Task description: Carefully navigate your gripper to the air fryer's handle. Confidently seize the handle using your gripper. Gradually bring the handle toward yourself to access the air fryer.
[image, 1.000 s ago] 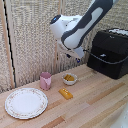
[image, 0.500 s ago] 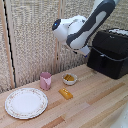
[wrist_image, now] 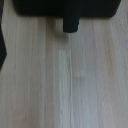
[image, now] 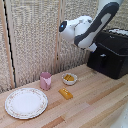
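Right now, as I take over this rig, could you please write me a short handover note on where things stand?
Gripper: mostly hidden behind the white arm in the exterior view and barely in the wrist view, but it is open.
Things: the air fryer stands on the wooden table at the exterior view's right; the handle sticks out of its front drawer, untouched.
Done: the arm is up near the fryer.
Left: reach the handle, grip it, pull the drawer out.

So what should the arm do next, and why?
Probably move in closer to the handle of the air fryer. In the wrist view the handle sticks out over bare wood, with no fingers around it, so nothing is gripped yet. The gripper itself isn't clearly visible.
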